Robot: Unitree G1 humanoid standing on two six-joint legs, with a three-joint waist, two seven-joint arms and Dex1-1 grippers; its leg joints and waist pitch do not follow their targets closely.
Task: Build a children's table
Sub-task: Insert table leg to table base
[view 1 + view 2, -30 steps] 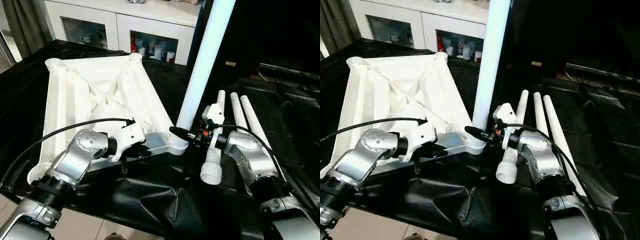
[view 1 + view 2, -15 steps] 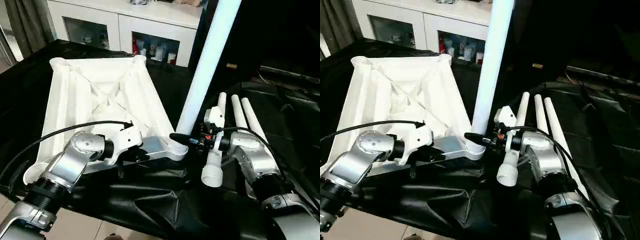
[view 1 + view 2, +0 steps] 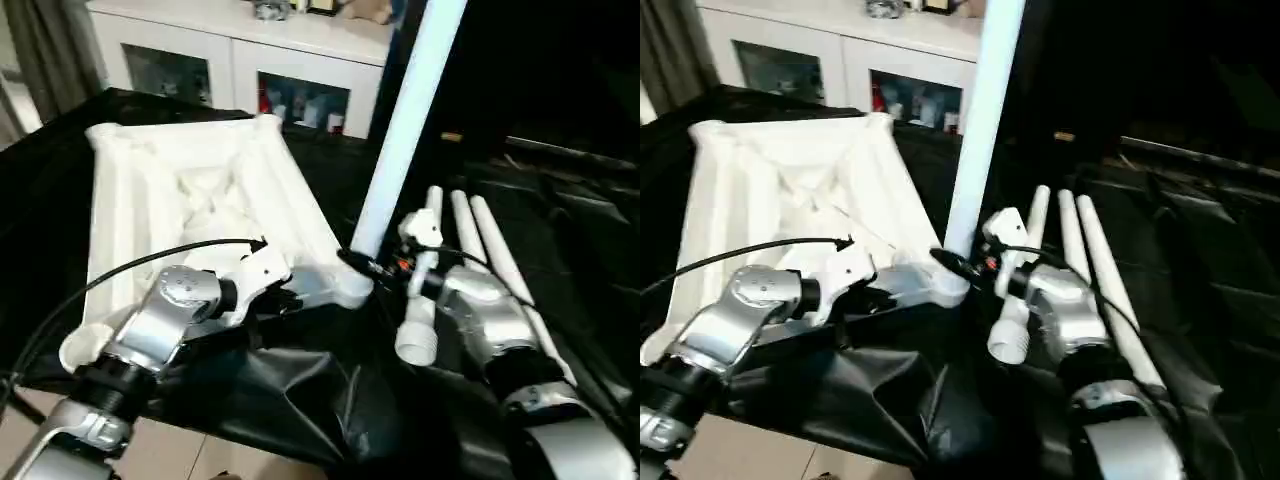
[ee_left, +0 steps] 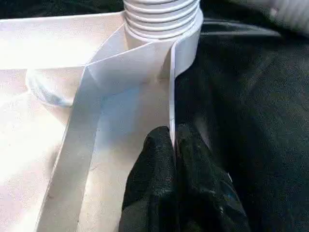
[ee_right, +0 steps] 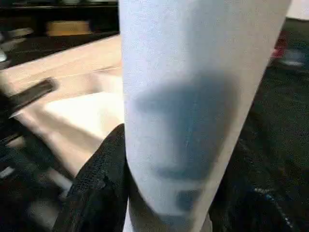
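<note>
The tabletop (image 3: 190, 190) lies underside up on the black cloth (image 3: 300, 390); an upright leg (image 3: 400, 130) stays seated in its near corner socket (image 3: 352, 288). Nothing has shifted there. The right gripper (image 5: 164, 193) still clasps that leg, and the left gripper (image 4: 171, 179) still pinches the rim beside the socket, probably for screwing in. Three spare legs (image 3: 470, 240) lie just beyond the socket.

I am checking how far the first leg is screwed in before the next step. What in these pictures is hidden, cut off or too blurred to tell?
- Upright leg: top cut off by the head views' upper edge.
- Its threads in the corner socket: seating depth hidden, cropped by the left wrist view's top edge.
- Tabletop ribs: blurred in the head views.
- Middle spare leg: near end hidden behind the right arm.
</note>
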